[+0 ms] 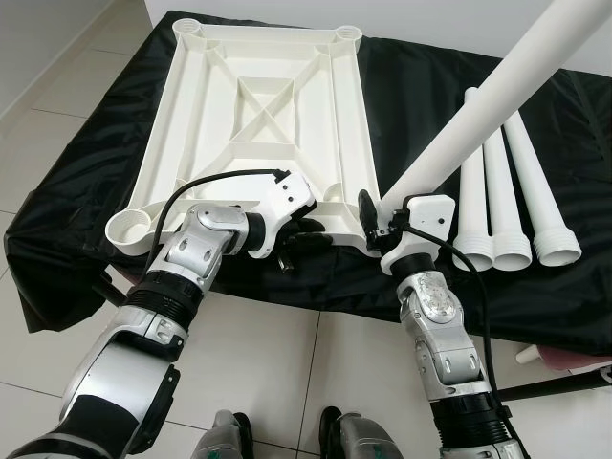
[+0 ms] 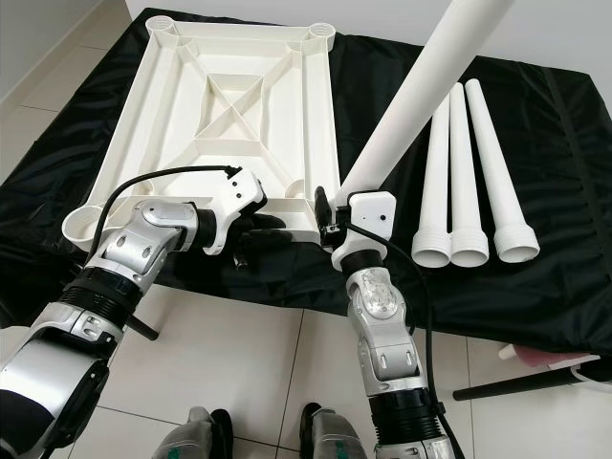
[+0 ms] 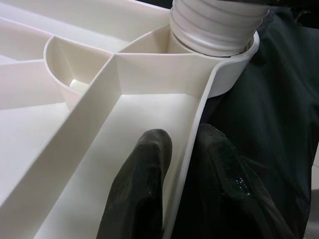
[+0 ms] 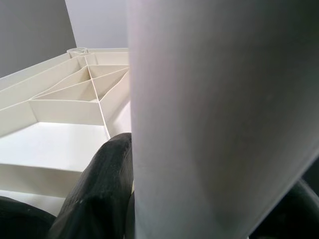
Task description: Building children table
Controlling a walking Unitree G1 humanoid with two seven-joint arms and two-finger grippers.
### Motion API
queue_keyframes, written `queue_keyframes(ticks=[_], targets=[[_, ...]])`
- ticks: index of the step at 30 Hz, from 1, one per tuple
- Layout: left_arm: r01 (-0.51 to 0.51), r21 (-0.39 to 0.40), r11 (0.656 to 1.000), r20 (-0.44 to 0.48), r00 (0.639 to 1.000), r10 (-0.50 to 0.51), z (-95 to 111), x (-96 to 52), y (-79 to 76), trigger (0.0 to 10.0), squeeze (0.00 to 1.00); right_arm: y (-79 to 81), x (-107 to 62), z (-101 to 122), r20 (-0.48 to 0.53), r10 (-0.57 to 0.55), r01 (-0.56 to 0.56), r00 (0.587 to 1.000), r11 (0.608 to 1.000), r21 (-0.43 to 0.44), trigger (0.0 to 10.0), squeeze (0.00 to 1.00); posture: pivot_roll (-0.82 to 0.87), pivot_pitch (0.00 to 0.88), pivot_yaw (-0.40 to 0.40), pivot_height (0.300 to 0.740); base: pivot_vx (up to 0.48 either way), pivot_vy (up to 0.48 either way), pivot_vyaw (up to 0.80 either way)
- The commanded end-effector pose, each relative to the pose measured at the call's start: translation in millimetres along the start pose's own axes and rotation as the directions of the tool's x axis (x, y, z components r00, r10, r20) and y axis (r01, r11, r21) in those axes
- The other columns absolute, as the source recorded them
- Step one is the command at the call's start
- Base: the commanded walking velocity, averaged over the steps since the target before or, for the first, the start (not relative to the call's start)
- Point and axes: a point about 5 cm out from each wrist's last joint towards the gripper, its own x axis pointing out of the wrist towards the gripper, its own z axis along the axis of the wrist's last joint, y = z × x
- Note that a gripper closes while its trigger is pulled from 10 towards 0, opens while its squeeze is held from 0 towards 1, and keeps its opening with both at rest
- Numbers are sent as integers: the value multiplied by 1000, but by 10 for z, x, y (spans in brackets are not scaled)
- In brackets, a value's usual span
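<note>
Right gripper (image 1: 375,222) was clamped around a white leg (image 1: 478,110), its threaded end sitting in the near corner socket (image 3: 234,74) of the upturned tabletop (image 1: 258,105). Left gripper (image 1: 308,232) pinched the tabletop's near rim right beside that socket. Three spare legs (image 1: 507,191) lay just to the right on the black cloth (image 1: 86,163).

A plain indoor room, seemingly in a home, is suggested; the floor (image 1: 277,363) is laid with large pale glossy tiles with thin grout lines; a white wall (image 1: 38,38) is seen at the far left; a low counter is draped in crinkled black cloth (image 1: 421,105); flat-pack white plastic furniture parts are spread on it, an upturned tabletop (image 1: 258,105) and loose legs (image 1: 507,191) to the right.
</note>
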Motion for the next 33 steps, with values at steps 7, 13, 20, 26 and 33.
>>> queue_keyframes(ticks=[7, 13, 20, 26, 33], targets=[[0, -14, 1000, 33, 999, 0, 9, -25, -19, 10000, 0, -43, -2, -83, -59, 2, -3, 998, 1000, -16, 10000, 0, -51, 191, -9, 740, 0, 0, 0], [0, -14, 1000, 35, 999, 1, 13, -32, -18, 10000, 0, -63, 16, -84, -57, 17, -18, 998, 1000, -17, 10000, 0, -51, 197, -10, 740, 0, 0, 0], [0, -14, 1000, 35, 999, 0, 13, -33, -18, 10000, 122, -65, 19, -80, -57, 17, -18, 998, 1000, -12, 10000, 0, -51, 197, -10, 740, 0, 0, 0], [7, -11, 1000, 36, 999, -6, 24, -49, -12, 10000, 0, -70, 31, -66, -54, 25, -26, 998, 1000, -5, 10000, 0, -49, 206, -10, 740, 0, 0, 0], [9, 5, 1000, 71, 997, -10, 122, -117, 18, 10000, 0, -142, 107, -23, -43, 49, -49, 998, 999, -7, 10000, 0, -47, 204, -15, 740, 0, 0, 0]])
